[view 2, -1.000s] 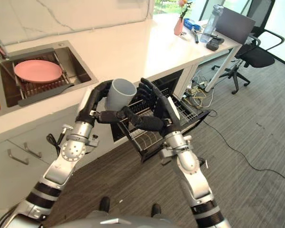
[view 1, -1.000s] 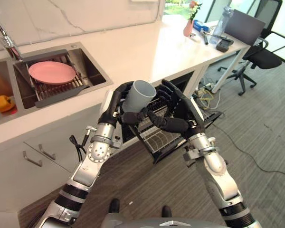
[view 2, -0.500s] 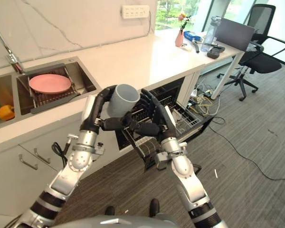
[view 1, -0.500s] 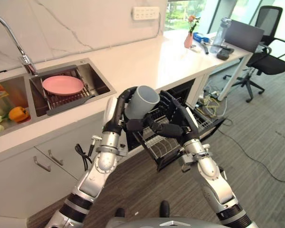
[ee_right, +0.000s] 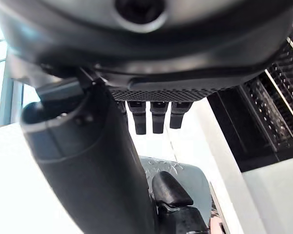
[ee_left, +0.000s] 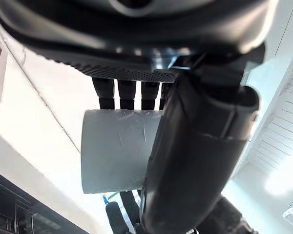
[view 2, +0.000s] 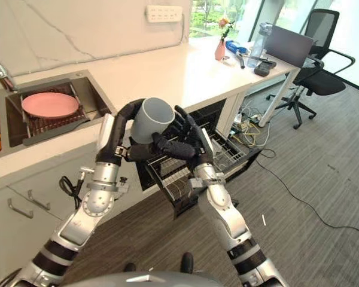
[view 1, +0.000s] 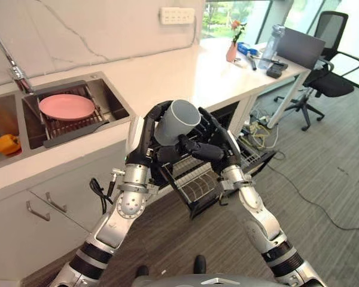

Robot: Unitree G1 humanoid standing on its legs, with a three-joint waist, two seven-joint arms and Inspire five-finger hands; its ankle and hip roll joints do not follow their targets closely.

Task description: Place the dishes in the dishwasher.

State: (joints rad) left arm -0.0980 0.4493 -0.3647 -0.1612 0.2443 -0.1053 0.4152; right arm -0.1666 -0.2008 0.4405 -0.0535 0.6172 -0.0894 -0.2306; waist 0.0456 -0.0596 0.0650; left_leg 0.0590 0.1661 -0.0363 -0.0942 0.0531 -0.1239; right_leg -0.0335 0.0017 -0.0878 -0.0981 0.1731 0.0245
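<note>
A grey cup (view 1: 178,121) is held up in front of me, above the open dishwasher, with its mouth tilted up and to the right. My left hand (view 1: 148,134) is shut on it, its fingers curled over the far side; the left wrist view shows the cup (ee_left: 117,148) between fingers and thumb. My right hand (view 1: 218,143) stands open right beside the cup, its thumb reaching across to the cup's near side. The right wrist view shows the cup (ee_right: 178,175) just past its straight fingers (ee_right: 157,117). The dishwasher's wire rack (view 1: 197,185) is pulled out below both hands.
A pink plate (view 1: 66,106) lies on a rack in the sink (view 1: 116,104), with an orange pepper (view 1: 8,144) in the left basin. The white counter carries a pink vase (view 1: 232,51), a bottle (view 1: 274,39) and a laptop (view 1: 298,46). An office chair (view 1: 329,78) stands at the far right.
The camera has shifted, so the whole scene sits differently. The cup stays in my left hand, and my right hand is still open beside it.
</note>
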